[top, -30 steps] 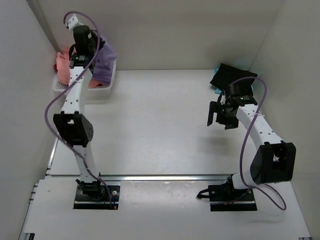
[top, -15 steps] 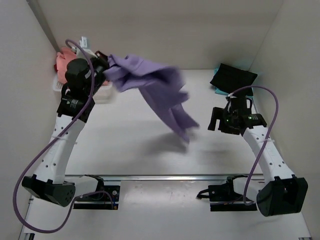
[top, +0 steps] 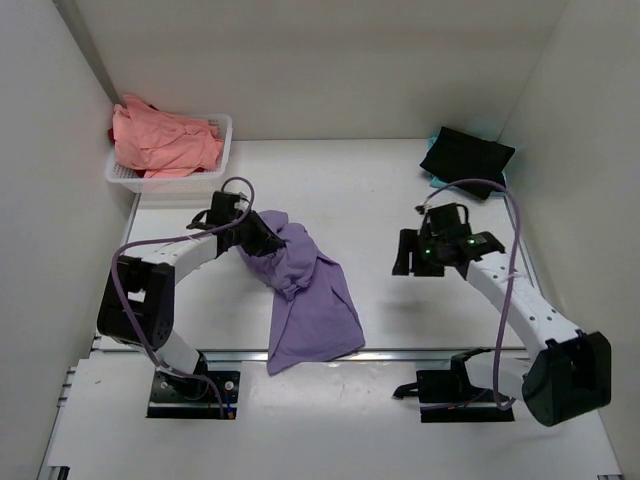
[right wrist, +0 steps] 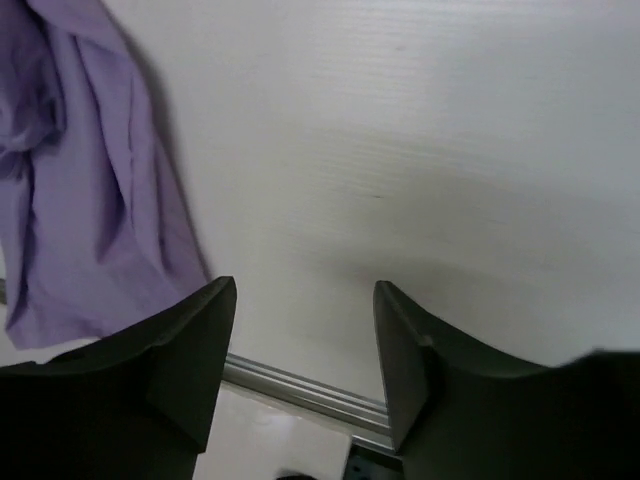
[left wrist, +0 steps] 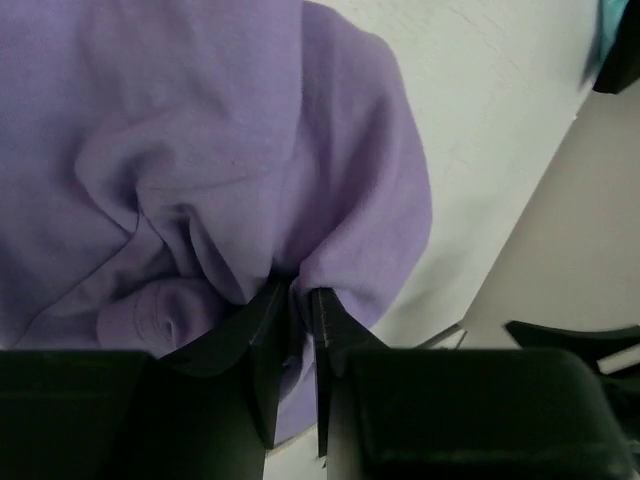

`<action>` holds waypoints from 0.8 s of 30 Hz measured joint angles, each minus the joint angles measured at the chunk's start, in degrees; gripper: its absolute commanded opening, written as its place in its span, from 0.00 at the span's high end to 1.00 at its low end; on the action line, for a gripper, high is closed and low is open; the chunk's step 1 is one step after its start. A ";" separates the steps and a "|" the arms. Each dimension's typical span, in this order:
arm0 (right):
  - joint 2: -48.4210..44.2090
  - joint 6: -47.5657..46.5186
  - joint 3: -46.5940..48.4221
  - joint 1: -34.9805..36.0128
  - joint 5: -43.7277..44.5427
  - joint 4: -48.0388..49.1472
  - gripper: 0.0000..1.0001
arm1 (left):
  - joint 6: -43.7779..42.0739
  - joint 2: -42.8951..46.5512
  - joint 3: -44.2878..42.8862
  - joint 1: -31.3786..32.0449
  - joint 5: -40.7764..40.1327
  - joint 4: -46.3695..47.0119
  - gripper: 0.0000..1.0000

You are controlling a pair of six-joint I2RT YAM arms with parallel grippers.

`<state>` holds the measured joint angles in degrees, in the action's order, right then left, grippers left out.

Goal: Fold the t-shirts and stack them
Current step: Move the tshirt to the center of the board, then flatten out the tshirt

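The lavender-purple t-shirt (top: 305,295) lies crumpled on the table, stretching from the middle toward the near edge and hanging a little over the rail. My left gripper (top: 262,240) is shut on a bunch of its cloth at the far end; the wrist view shows the shirt (left wrist: 200,160) pinched between my left gripper's (left wrist: 302,292) jaws. My right gripper (top: 408,252) is open and empty above bare table, to the right of the shirt, whose edge shows in its view (right wrist: 80,200). Salmon-pink t-shirts (top: 160,140) fill the basket. A black t-shirt (top: 466,152) lies on a teal one (top: 434,180) at the far right.
The white lattice basket (top: 222,150) stands at the far left corner by the wall. The metal rail (top: 420,354) runs along the near table edge. White walls close in on the left, back and right.
My left arm swung the purple shirt out of the basket, through the air, and down onto the middle of the table. My right arm moved left and nearer.
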<state>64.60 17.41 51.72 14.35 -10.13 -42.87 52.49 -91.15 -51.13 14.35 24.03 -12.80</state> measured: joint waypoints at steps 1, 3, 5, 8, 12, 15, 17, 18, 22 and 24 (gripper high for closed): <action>1.22 0.46 -0.68 2.29 -0.81 1.03 0.51 | -0.15 0.57 0.24 -0.42 0.63 0.11 0.64; 3.72 1.75 -2.58 7.45 -2.49 3.85 0.72 | -0.90 2.60 0.24 -1.68 1.75 0.87 0.63; 5.81 3.39 -4.48 12.09 -4.17 6.64 0.73 | -1.77 5.07 0.24 -2.69 2.21 0.66 0.58; 9.53 5.77 -6.10 18.27 -6.86 9.86 0.62 | -3.54 8.72 0.37 -3.34 2.08 -0.76 0.50; 12.59 7.54 -6.82 23.45 -8.61 13.29 0.55 | -4.81 15.26 4.81 -1.22 2.10 -2.19 0.47; 12.57 8.96 -7.93 26.40 -8.98 15.61 0.52 | -5.29 20.63 9.70 0.85 1.60 -4.46 0.44; 12.57 9.88 -8.81 27.67 -9.33 16.74 0.51 | -5.57 21.97 11.15 1.55 1.14 -5.44 0.43; 12.57 10.27 -9.31 28.37 -9.62 17.18 0.51 | -5.75 22.47 12.11 1.68 0.70 -5.62 0.43; 13.03 11.32 -9.88 30.14 -10.14 17.53 0.48 | -6.29 22.38 15.02 1.86 -1.60 -6.78 0.43; 13.22 11.54 -9.90 30.64 -10.21 17.84 0.48 | -6.64 21.40 15.37 2.32 -2.99 -7.39 0.42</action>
<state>77.82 28.95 41.82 44.99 -20.34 -25.04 45.84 -69.76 -35.77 16.67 21.04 -20.18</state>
